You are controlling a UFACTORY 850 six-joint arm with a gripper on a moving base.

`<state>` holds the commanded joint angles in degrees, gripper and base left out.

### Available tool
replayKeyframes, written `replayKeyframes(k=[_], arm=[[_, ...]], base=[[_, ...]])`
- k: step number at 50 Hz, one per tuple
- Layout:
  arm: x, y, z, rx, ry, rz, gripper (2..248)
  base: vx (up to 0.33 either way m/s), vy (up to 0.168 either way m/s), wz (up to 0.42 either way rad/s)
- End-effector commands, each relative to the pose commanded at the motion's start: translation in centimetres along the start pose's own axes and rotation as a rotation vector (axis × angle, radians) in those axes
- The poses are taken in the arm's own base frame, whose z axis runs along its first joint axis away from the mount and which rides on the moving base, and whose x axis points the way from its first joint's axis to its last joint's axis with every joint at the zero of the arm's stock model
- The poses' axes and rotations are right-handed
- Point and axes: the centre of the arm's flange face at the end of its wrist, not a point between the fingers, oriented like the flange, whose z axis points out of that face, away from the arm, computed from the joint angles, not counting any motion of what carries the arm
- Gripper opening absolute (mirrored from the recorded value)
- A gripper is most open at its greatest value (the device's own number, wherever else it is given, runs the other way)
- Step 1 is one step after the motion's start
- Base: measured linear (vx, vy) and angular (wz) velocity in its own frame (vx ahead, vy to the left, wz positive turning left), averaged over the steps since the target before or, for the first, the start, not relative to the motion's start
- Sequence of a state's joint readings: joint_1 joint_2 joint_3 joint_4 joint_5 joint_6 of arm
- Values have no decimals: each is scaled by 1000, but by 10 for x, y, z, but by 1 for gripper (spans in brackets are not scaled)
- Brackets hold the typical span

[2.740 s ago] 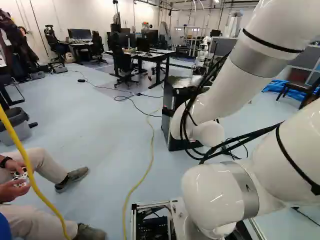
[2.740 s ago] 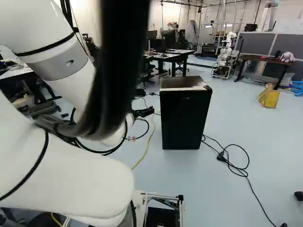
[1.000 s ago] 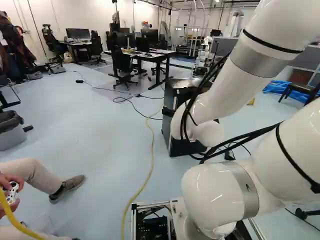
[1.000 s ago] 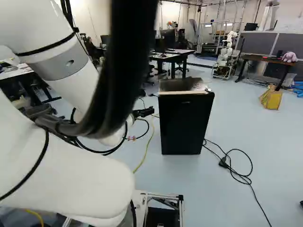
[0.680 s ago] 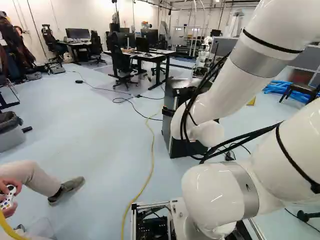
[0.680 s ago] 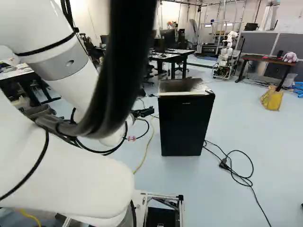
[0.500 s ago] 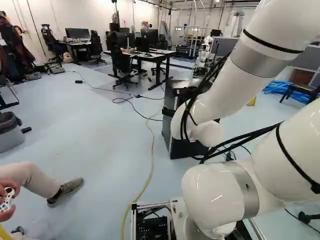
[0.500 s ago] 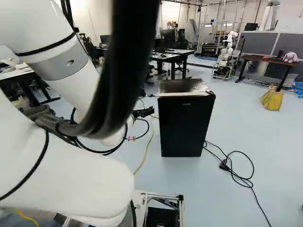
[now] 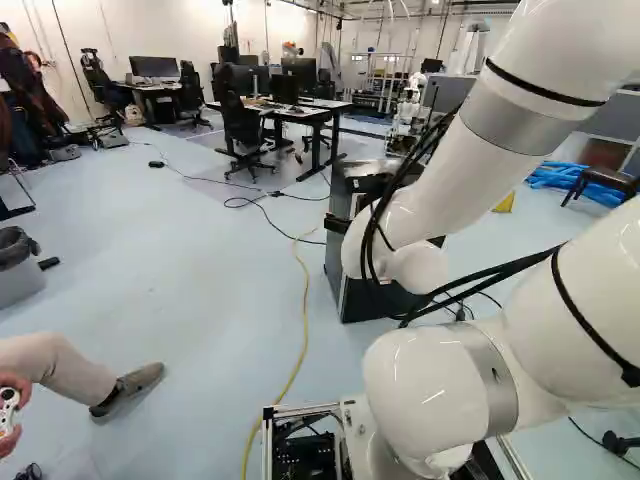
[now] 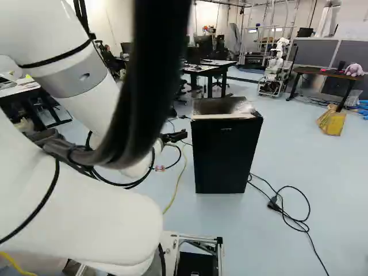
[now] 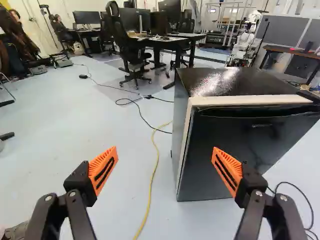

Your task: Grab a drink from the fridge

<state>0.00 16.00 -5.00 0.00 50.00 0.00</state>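
While my pincer [image 10: 179, 136] hangs ahead of me above the floor [image 11: 60, 130], its two fingers are spread wide, orange pads [image 11: 102, 163] well apart & angled toward each other. Black fridge [image 10: 225, 152] stands upright ahead of the pincer [image 11: 165, 165], mostly to the right, so the right finger overlaps its front in my wrist view; exact gap hard to tell. Fridge door [image 11: 215, 175] looks shut, w/ a pale strip [image 11: 250, 100] along the front's top edge & down its left side. Top is dark & shiny w/ a bright speckled patch toward the left.

Yellow cable [image 11: 151, 187] lies on the floor left of the fridge, running from near me back toward its left side; black cable [image 11: 141, 117] is a bit farther off, same side. On the right, black cord [image 10: 309, 227] is looped on the floor, w/ a yellow bag [image 10: 332, 122] farther back. Far off: bench [image 9: 310, 112] w/ monitors [image 9: 304, 72], office chair [image 9: 240, 118] beside it, & another robot [image 10: 276, 63] to the right, approx behind the fridge
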Motion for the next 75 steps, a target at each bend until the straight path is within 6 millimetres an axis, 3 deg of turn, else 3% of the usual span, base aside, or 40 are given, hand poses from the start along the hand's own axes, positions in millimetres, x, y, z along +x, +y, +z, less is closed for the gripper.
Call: replayKeyframes(k=[54, 75], arm=[[0, 1, 0, -14, 0, 12, 247], [9, 4, 16, -82, -1, 74, 247]], base=[[18, 0, -1], [0, 0, 0]])
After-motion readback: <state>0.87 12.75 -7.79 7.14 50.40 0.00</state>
